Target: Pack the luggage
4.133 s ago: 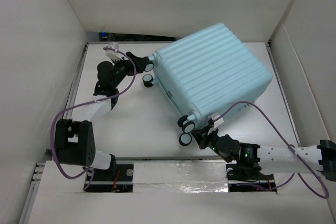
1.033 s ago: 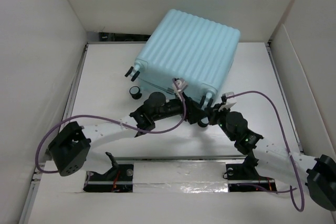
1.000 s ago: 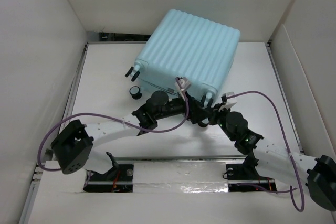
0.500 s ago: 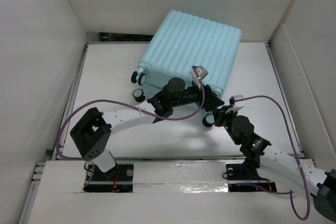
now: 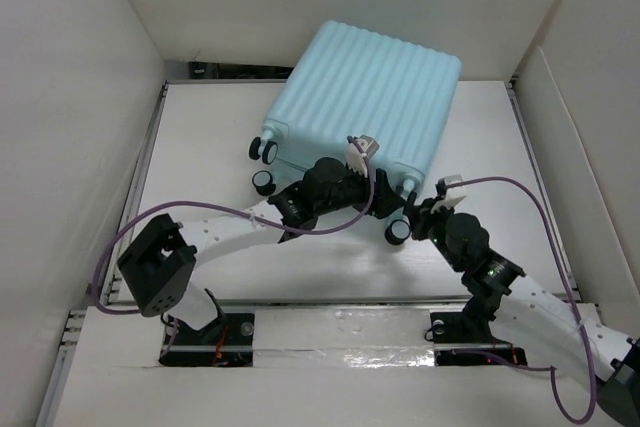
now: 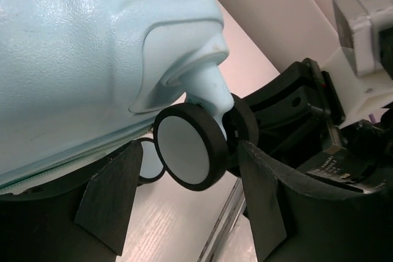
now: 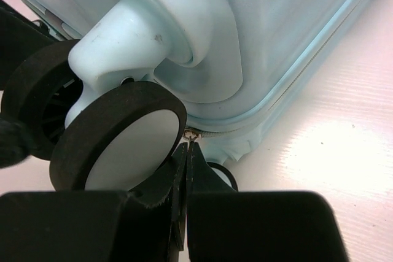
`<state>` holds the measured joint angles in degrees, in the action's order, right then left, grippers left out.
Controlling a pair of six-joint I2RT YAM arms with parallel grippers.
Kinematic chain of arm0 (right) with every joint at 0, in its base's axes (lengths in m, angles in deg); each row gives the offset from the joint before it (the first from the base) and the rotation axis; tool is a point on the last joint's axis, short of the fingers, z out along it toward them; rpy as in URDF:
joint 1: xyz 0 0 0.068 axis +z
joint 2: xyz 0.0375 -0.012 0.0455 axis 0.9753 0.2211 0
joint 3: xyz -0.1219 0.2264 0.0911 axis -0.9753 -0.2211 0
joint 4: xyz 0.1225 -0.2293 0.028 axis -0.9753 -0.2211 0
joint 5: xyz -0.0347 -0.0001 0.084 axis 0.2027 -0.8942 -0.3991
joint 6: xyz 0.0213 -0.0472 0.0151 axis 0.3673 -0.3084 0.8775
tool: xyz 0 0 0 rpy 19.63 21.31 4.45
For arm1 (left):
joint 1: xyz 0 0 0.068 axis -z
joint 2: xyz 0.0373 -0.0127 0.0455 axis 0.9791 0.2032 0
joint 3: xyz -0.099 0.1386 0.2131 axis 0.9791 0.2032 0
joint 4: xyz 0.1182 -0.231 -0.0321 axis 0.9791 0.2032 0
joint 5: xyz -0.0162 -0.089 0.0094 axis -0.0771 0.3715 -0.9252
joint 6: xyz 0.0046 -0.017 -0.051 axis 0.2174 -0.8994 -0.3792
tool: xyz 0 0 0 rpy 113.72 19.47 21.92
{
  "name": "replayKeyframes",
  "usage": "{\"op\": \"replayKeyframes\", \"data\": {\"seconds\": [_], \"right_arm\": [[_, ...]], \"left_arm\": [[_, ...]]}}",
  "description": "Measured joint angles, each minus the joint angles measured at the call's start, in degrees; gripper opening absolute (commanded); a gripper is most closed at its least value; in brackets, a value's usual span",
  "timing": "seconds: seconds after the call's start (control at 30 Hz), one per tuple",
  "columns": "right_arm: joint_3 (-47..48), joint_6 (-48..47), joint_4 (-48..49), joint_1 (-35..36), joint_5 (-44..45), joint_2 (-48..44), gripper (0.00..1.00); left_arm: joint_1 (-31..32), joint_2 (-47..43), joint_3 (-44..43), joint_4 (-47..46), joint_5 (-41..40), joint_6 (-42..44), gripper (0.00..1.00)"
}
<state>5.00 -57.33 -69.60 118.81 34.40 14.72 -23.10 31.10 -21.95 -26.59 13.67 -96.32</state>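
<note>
The luggage (image 5: 365,97) is a pale aqua ribbed suitcase lying closed on the table, wheels toward me. My left gripper (image 5: 388,199) is open at its near right corner, its fingers (image 6: 110,200) standing either side of a black-and-white wheel (image 6: 187,145) without touching it. My right gripper (image 5: 422,211) is at the same corner, beside another wheel (image 7: 120,145). Its jaws are shut, with the small metal zipper pull (image 7: 191,132) at their tips on the suitcase's seam (image 7: 288,84). The luggage also shows in the left wrist view (image 6: 80,47).
White walls box the table (image 5: 200,237) in on the left, back and right. Three more wheels (image 5: 264,167) stick out at the suitcase's near left corner. The arms' purple cables (image 5: 510,187) loop over the near part of the table.
Over four seconds the suitcase has turned so its wheels face me, and both arms came to its near right corner. In the last half second the left wrist drew back slightly left.
</note>
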Motion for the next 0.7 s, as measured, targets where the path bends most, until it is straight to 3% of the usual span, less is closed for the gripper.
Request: {"op": "replayKeyframes", "data": {"seconds": [0.17,0.3,0.43,0.57,0.67,0.7], "right_arm": [[-1.49,0.87,3.78,0.50,-0.52,2.01,0.00],[-2.78,1.88,8.09,1.22,1.18,5.31,0.00],[-3.61,3.30,14.21,1.22,5.42,9.40,0.00],[-3.72,4.46,19.56,0.72,9.57,13.90,0.00],[-3.63,5.05,19.82,0.68,10.54,13.84,0.20],[-3.63,5.29,18.69,0.74,9.94,12.96,0.35]], "left_arm": [[-0.04,3.91,-1.20,-0.61,1.57,-1.20,0.52],[-0.66,6.43,-3.85,-1.03,3.72,-2.14,0.33],[-1.70,9.81,-7.76,0.04,4.81,-3.54,0.26],[-2.45,13.29,-12.68,2.38,5.16,-4.20,0.33],[-2.58,13.18,-13.03,2.89,4.31,-4.17,0.51],[-2.60,12.63,-12.31,2.34,3.61,-4.09,0.57]]}}
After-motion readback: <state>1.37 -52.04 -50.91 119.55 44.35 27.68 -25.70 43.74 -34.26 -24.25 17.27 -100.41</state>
